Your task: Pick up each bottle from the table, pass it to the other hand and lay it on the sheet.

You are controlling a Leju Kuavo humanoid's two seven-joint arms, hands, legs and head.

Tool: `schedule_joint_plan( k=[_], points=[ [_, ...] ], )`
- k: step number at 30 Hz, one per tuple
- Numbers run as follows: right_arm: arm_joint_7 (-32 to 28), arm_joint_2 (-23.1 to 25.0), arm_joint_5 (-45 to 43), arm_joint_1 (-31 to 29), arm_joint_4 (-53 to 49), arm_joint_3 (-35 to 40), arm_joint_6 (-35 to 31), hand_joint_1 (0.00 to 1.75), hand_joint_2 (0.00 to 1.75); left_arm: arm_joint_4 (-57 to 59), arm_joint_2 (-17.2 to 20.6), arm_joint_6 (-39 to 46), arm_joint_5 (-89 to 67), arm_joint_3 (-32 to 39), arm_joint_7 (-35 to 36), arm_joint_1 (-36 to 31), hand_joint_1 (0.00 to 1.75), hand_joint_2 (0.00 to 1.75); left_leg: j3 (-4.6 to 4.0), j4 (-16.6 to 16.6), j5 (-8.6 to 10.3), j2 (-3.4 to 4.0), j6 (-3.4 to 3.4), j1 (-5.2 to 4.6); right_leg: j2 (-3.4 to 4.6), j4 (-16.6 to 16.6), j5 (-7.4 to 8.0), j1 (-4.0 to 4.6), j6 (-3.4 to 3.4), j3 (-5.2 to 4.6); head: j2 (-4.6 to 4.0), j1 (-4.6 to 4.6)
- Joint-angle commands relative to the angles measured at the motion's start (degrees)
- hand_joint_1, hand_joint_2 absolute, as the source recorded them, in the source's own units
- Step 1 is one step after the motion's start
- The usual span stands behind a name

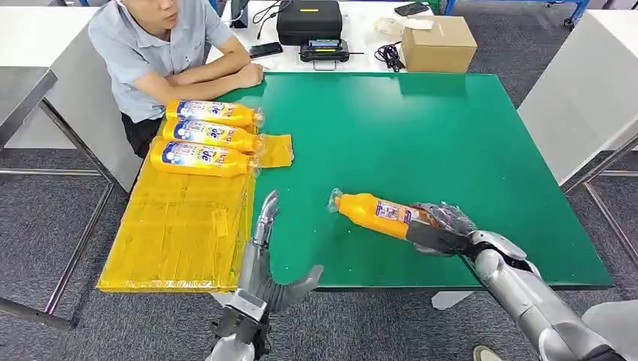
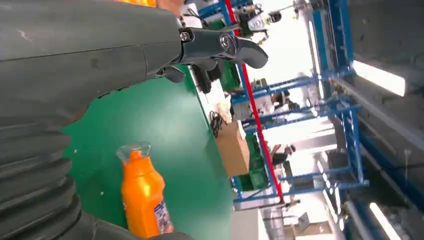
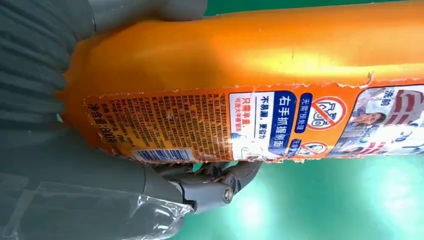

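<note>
The right hand [image 1: 444,229] grips the orange bottle [image 1: 376,213] by its base, above the green table [image 1: 451,135], cap toward the left hand [image 1: 265,256], which waits with fingers spread, holding nothing. The plastic looks stiff but slick; the mid-body seems the best grip.

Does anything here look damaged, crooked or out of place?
Yes. The label on the bottle held by the right robot hand has torn, ragged edges. Also, a loose yellow piece juts off the sheet beside the three laid bottles.
</note>
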Motion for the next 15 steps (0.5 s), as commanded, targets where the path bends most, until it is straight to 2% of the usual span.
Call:
schedule_joint_plan(
  k=[1, 5, 15],
  points=[
    [0.7, 1.8, -0.3, 1.4, -3.2, -2.9, 0.0, 1.75, 1.75, 1.3, 0.8, 0.5, 2.0, 1.4, -0.5, -1.0, 0.00, 1.75, 0.16, 0.0, -0.10, 0.12, -0.14, 0.06, 0.09, 0.0, -0.07, 0.07, -0.16, 0.12, 0.00, -0.02],
    [0.6, 1.8, -0.3, 1.5, -3.2, -2.9, -0.1, 1.75, 1.75, 1.3, 0.8, 0.5, 2.0, 1.3, -0.5, -0.9, 0.00, 1.75, 0.12, 0.0, -0.09, 0.10, -0.12, 0.05, 0.08, 0.0, -0.06, 0.06, -0.14, 0.11, 0.00, -0.02],
    [-0.6, 5.4, -2.0, 3.5, -7.7, -8.5, -2.4, 1.75, 1.75, 1.9, 0.2, 2.7, 3.8, 2.9, -2.5, -0.6, 0.00, 1.75, 0.01, 0.0, -0.07, 0.13, -0.11, 0.03, 0.12, 0.0, -0.03, 0.04, -0.12, -0.01, 0.00, 0.00]
  ],
)
